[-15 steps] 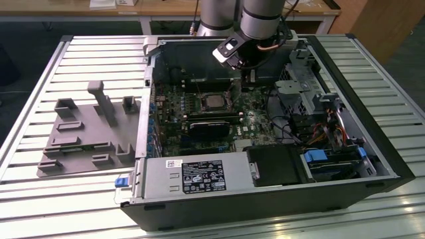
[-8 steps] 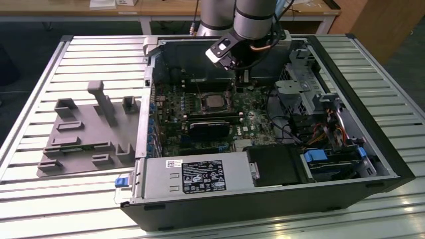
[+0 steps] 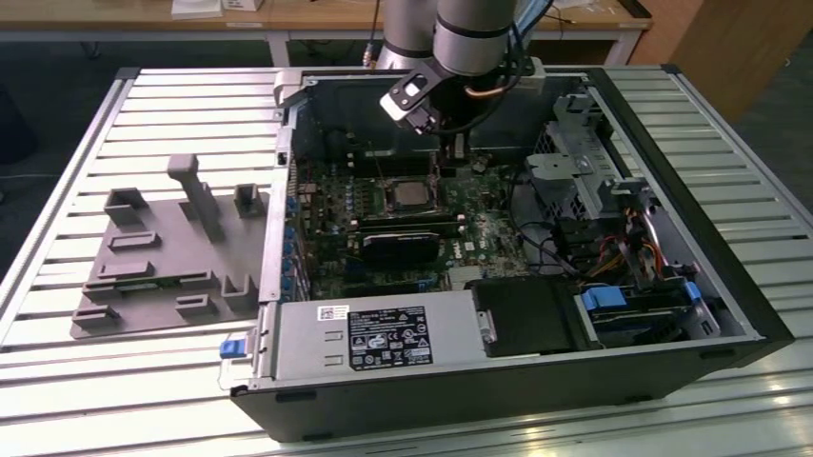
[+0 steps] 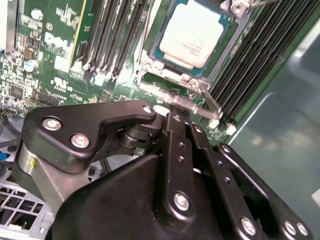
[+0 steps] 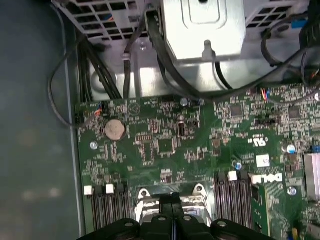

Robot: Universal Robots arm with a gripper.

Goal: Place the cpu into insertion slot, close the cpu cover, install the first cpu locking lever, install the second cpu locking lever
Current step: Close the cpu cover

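Silver-grey tubular arm (image 3: 470,33), matte black gripper (image 4: 174,113) linkages; round silver screw heads (image 4: 181,201)

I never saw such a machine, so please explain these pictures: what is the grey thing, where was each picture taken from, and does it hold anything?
It is a robot arm with a gripper at its end. The exterior view comes from a camera standing apart: an open computer case lies on a slatted table, a grey holder beside it on the exterior view's left. Both wrist views come from cameras riding on the arm, above the green motherboard. There the cpu sits in the insertion slot, the cpu cover around it. The jaws stand closed at the slot's edge; they hold nothing.
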